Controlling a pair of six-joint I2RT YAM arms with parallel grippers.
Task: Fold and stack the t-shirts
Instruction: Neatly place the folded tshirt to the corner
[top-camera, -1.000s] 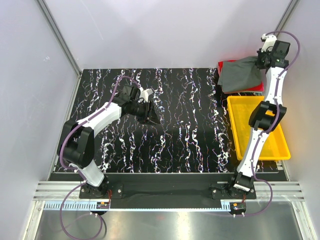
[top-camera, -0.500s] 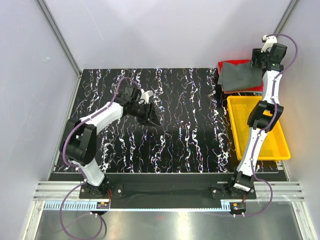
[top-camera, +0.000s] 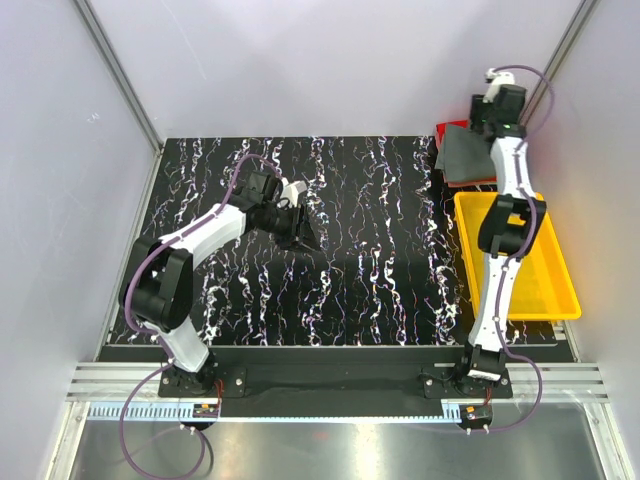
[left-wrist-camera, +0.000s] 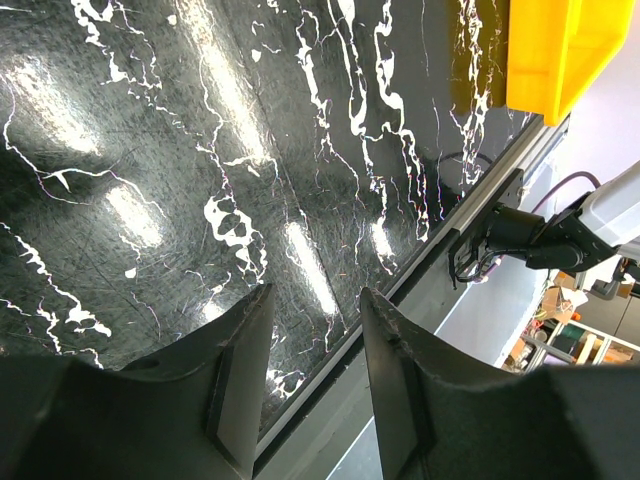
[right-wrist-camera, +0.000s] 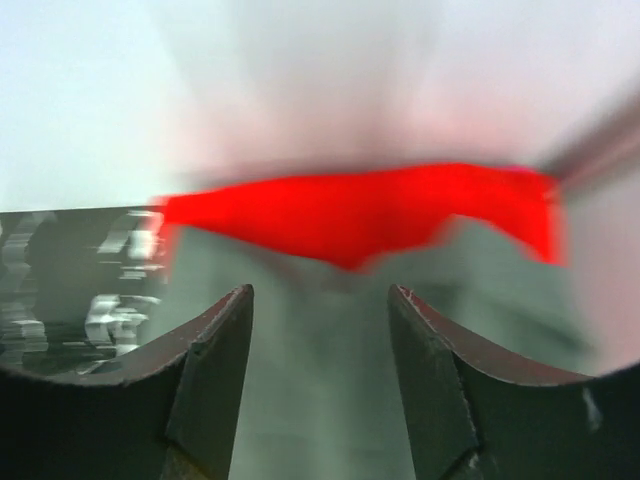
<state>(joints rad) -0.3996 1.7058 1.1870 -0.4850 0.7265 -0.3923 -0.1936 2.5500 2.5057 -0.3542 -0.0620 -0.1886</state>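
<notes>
Lying folded at the top external view's upper right, the dark grey t-shirt (top-camera: 460, 158) covers a red t-shirt (right-wrist-camera: 350, 215) (blurred up close). The right gripper (right-wrist-camera: 320, 300) hovers over them, fingers parted and empty. The left gripper (left-wrist-camera: 315, 310) is likewise parted over the marbled table (top-camera: 380, 260).

White arms (top-camera: 205, 232) with black joints (top-camera: 162, 290) carry purple cables (top-camera: 122, 310).

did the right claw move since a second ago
Yes, the right claw swung left relative to the yellow tray, ending over the dark grey t-shirt.
</notes>
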